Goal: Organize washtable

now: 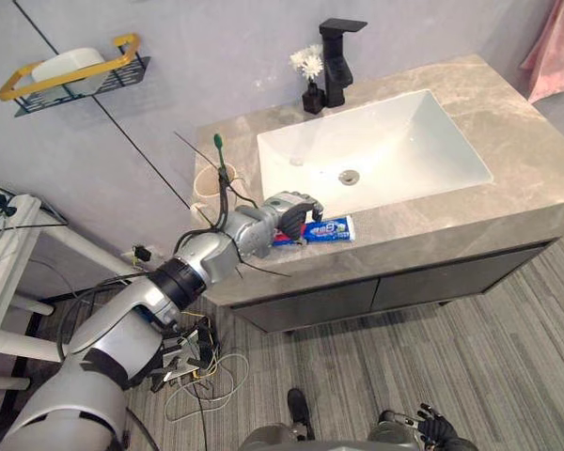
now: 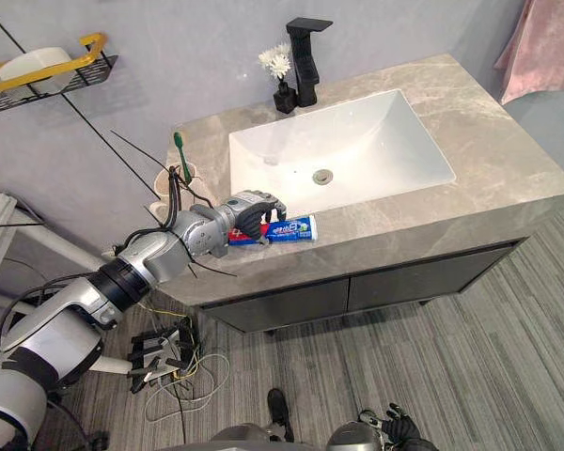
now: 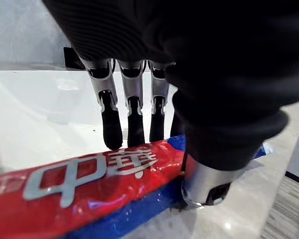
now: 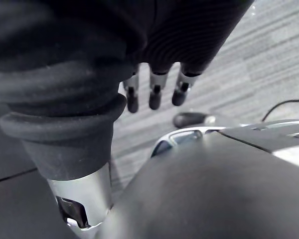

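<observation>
Left wrist view: left robot hand point(image 3: 132, 94) pinches toothpaste tube point(image 3: 89, 184), fingers far, thumb near; probably light, squashy, slick, so grip mid-body.

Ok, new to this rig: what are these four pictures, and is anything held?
A humanoid robot with two arms. The two wide pictures come from its head, looking down at the washtable; the two close-ups from a camera on each wrist. On the washtable: a sink, black tap, flower vase, a cup with a green toothbrush, and a toothpaste tube near the front edge. The left robot hand is curled round the toothpaste tube, which lies flat there. The right robot hand hangs low, fingers relaxed, empty.
</observation>
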Available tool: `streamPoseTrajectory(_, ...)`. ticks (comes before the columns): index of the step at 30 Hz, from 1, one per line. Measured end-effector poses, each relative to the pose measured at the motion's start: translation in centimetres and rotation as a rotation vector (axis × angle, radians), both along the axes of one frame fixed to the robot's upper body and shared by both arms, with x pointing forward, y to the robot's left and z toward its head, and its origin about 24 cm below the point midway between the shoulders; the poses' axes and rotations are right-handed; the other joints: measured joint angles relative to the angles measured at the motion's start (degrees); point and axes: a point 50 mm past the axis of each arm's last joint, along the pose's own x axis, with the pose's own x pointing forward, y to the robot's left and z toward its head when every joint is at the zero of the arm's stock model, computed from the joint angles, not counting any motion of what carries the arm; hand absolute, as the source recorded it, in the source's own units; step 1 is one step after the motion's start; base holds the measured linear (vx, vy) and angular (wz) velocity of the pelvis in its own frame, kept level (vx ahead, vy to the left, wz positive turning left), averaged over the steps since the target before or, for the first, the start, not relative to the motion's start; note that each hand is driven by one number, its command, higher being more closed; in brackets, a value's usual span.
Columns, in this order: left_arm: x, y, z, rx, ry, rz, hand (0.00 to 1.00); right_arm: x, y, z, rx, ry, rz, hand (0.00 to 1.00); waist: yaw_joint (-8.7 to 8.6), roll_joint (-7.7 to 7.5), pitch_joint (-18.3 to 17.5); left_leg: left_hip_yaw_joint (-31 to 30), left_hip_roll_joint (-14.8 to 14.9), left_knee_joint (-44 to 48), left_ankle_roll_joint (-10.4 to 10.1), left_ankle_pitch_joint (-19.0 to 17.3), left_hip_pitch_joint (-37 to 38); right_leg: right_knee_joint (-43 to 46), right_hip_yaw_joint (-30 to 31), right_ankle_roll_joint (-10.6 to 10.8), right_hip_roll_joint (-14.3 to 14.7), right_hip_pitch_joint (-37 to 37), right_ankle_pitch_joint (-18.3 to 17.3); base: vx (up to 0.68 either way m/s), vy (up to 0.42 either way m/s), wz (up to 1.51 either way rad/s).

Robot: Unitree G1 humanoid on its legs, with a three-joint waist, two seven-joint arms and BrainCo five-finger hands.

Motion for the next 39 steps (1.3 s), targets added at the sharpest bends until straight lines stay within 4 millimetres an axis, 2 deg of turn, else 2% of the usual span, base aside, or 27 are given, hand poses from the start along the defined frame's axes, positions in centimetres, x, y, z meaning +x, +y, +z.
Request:
streamPoseTrajectory(9, 0.1, 0.1, 0.0, 0.000, 0.000, 0.003, 1.00, 0.2, 0.1, 0.0, -0.002, -0.003, 0.011, 0.00, -0.26, -0.58, 0.41, -0.01, -0.11, -0.01, -0.14, -0.09, 0.20, -0.54, -0.09, 0.04, -0.06, 0.41, -0.01, 0.00, -0.002, 0.00)
streamPoseTrajectory(17, 0.0, 0.1, -0.3, 0.003, 0.014, 0.009, 1.00, 0.6, 0.4, 0.0, 0.001, -0.005, 0.042, 0.00, -1.36, -1.31, 0.95, -0.26, -0.15, -0.02, -0.15, -0.10, 0.92, -0.54, -0.50, 0.12, -0.10, 1.29, 0.03, -0.01, -0.001, 0.02)
streamPoseTrajectory(21, -0.3, -0.9, -0.3, -0.050, 0.042, -0.014, 1.00, 0.8, 0.5, 0.0, 0.002, -0.004, 0.050, 0.00, -1.36, -1.38, 0.97, -0.47, -0.27, -0.02, -0.13, -0.09, 0.85, -0.50, -0.88, 0.16, -0.14, 1.46, 0.01, -0.01, 0.002, 0.05)
streamPoseTrajectory(25, -2.4, -3.7, -0.5, -0.182, 0.114, -0.127, 1.00, 0.7, 0.5, 0.0, 0.004, -0.001, 0.047, 0.00, -1.21, -1.30, 0.92, -0.65, -0.36, 0.00, -0.10, -0.06, 0.57, -0.33, -0.84, 0.15, -0.22, 1.43, 0.01, 0.00, 0.000, 0.01)
streamPoseTrajectory(26, -3.6, -5.2, -0.4, -0.252, 0.169, -0.200, 1.00, 0.8, 0.5, 0.0, 0.005, -0.002, 0.044, 0.00, -1.01, -1.21, 0.85, -0.79, -0.36, 0.02, -0.09, -0.03, 0.39, -0.14, -0.89, 0.15, -0.21, 1.32, 0.00, 0.00, 0.000, 0.00)
streamPoseTrajectory(29, -5.9, -7.5, 1.0, -0.384, 0.234, -0.343, 1.00, 0.8, 0.5, -0.1, 0.010, -0.002, 0.032, 0.00, -0.93, -0.86, 0.62, -1.05, -0.32, 0.29, 0.01, 0.06, 0.46, 0.43, -0.98, 0.09, -0.19, 1.27, -0.03, 0.00, -0.001, 0.01)
streamPoseTrajectory(32, -7.1, -8.1, 2.3, -0.487, 0.284, -0.424, 1.00, 0.4, 0.3, -0.1, 0.014, 0.007, 0.006, 0.00, 0.03, -0.28, 0.00, -1.21, -0.26, 0.25, 0.06, 0.10, 0.46, 0.58, -1.03, 0.04, -0.12, 1.23, -0.07, -0.01, 0.000, 0.02)
streamPoseTrajectory(34, -7.7, -7.8, 3.2, -0.555, 0.332, -0.467, 1.00, 0.2, 0.0, -0.1, 0.014, 0.011, -0.007, 0.00, 0.39, 0.27, -1.20, -1.85, -0.24, 0.00, 0.18, 0.18, 0.39, 1.44, -1.62, -0.01, -0.15, 1.13, -0.58, -0.05, 0.000, 0.14)
streamPoseTrajectory(39, -7.7, -7.0, 3.5, -0.596, 0.374, -0.466, 1.00, 0.4, 0.0, -0.1, 0.027, -0.005, -0.037, 0.00, 1.62, -0.24, -3.93, -1.84, -0.07, -0.02, 0.21, 0.20, 0.29, 2.55, -1.55, -0.04, -0.23, 0.26, -0.97, -0.05, 0.007, 0.01)
